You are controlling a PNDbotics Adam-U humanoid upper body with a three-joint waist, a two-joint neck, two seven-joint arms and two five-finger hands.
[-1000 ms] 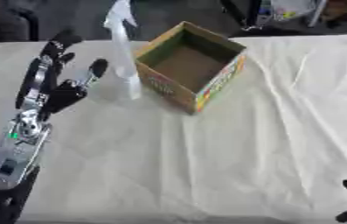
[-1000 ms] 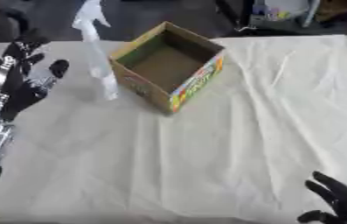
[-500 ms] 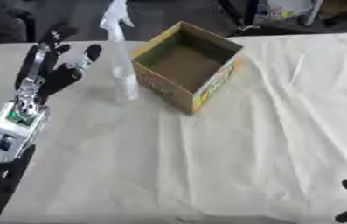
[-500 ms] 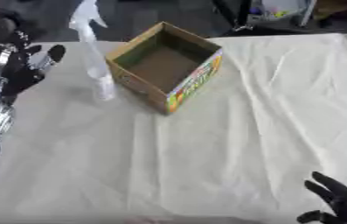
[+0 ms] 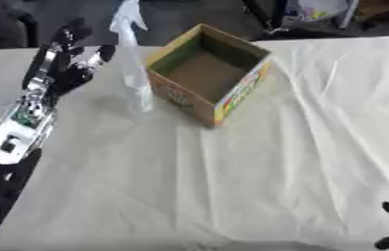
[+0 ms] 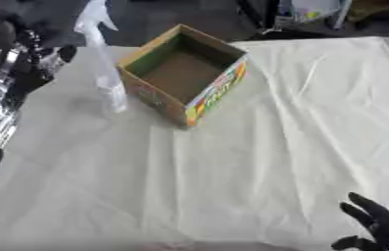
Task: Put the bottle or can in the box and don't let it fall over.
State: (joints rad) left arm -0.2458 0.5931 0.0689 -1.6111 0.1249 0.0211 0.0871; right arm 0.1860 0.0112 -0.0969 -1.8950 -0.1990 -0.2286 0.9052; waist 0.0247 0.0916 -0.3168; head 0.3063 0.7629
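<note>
A clear spray bottle (image 5: 133,63) with a white trigger head stands upright on the white cloth, just left of the open cardboard box (image 5: 207,73). The box is empty, with coloured print on its outer side. My left hand (image 5: 67,63) hovers a little left of the bottle, fingers straight and spread, not touching it. My right hand (image 6: 377,228) hovers at the lower right corner, fingers relaxed and pointing up, holding nothing.
A wrinkled white cloth (image 5: 257,166) covers the table. Dark clutter and a chair base (image 5: 275,19) lie beyond the far edge, behind the box.
My left hand has moved forward and right, closer to the bottle. The bottle and box keep their places on the cloth; the right hand stays put.
</note>
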